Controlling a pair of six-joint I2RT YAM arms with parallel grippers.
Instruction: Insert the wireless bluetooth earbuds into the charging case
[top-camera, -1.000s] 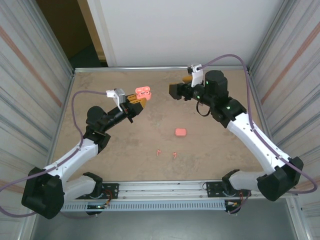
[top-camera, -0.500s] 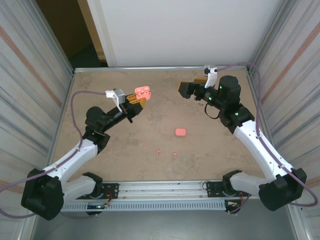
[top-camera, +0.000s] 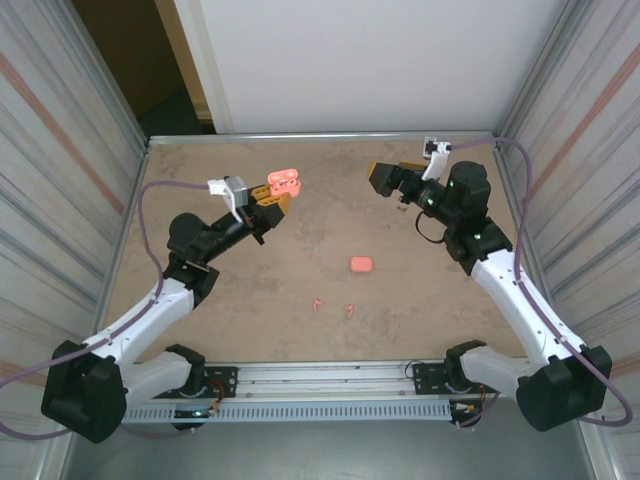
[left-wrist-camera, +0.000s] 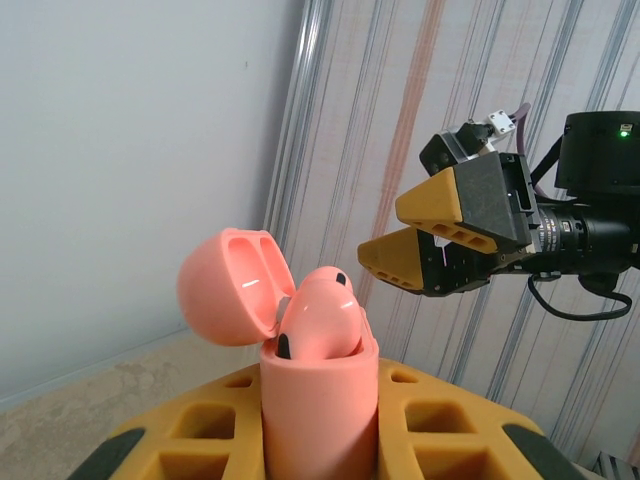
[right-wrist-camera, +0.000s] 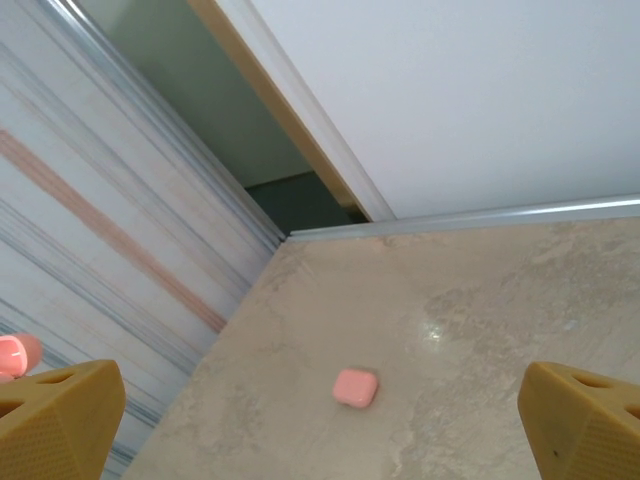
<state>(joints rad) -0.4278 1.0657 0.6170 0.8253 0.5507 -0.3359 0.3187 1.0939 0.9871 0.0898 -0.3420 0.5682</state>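
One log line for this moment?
left fingers: shut on open case, earbud inside | right fingers: open | table: closed case, two earbuds

A beige, stone-patterned table (top-camera: 420, 320) fills the middle of the top view, edged along its far side by a thin metal rim (top-camera: 320, 136). Behind it, at upper centre, stands a plain white panel (top-camera: 350, 60). Pale corrugated walls close in the left (top-camera: 40, 220) and right (top-camera: 590, 130) sides, each crossed by a faint reddish stripe (top-camera: 50, 120). In the upper left, a tan wooden strip (top-camera: 185, 60) borders a dark gap (top-camera: 130, 50). A slotted metal rail (top-camera: 330, 385) runs along the bottom edge. The light is soft and even, with a small glint (right-wrist-camera: 430, 330) on the table.
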